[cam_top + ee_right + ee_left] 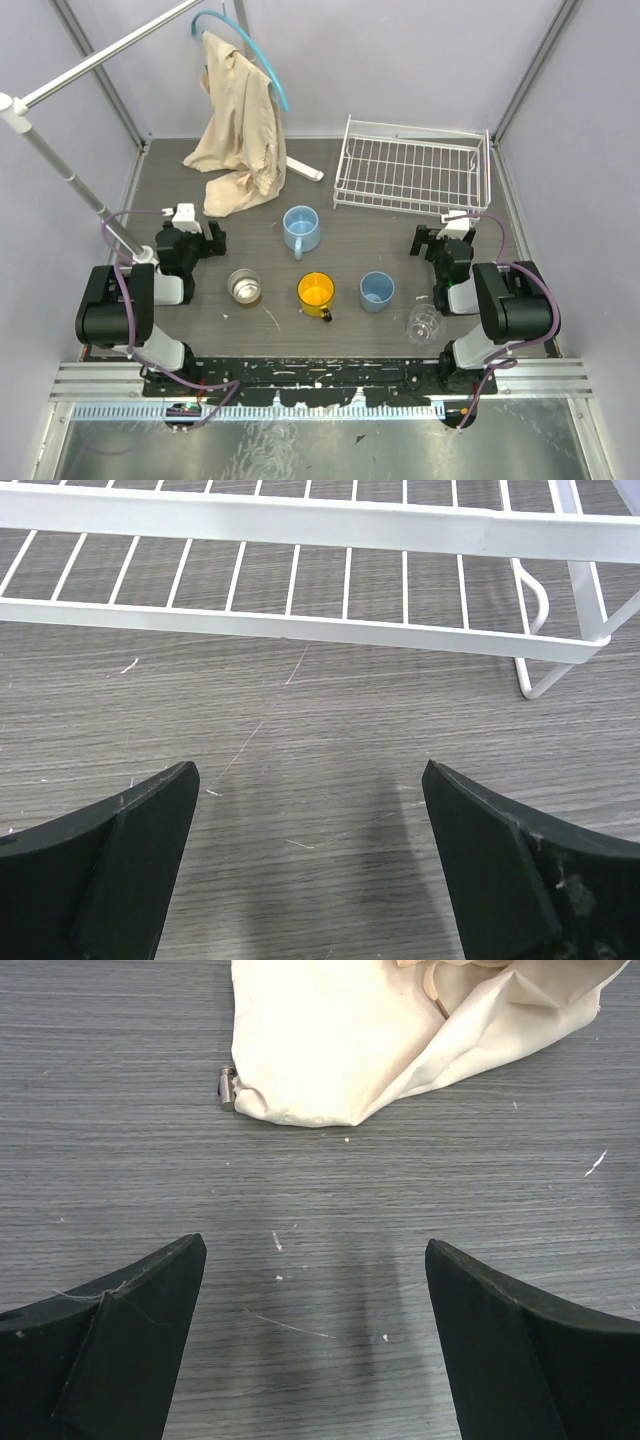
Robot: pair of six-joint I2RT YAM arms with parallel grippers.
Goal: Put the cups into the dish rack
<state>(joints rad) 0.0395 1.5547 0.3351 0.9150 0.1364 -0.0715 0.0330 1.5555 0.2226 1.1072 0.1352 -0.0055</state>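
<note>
The white wire dish rack [412,170] stands empty at the back right; its near edge shows in the right wrist view [300,625]. Five cups stand on the table: a light blue handled mug [300,229], a silvery metal cup [243,286], a yellow-orange mug [316,293], a small light blue tumbler [376,290] and a clear glass cup [424,323]. My left gripper [186,237] is open and empty at the left, above bare table [315,1250]. My right gripper [443,238] is open and empty just in front of the rack [310,770].
A beige cloth [238,120] hangs from a blue hanger and pools on the table at the back left; its hem shows in the left wrist view [400,1040]. A white pole stand [70,175] crosses the left side. Grey walls enclose the table.
</note>
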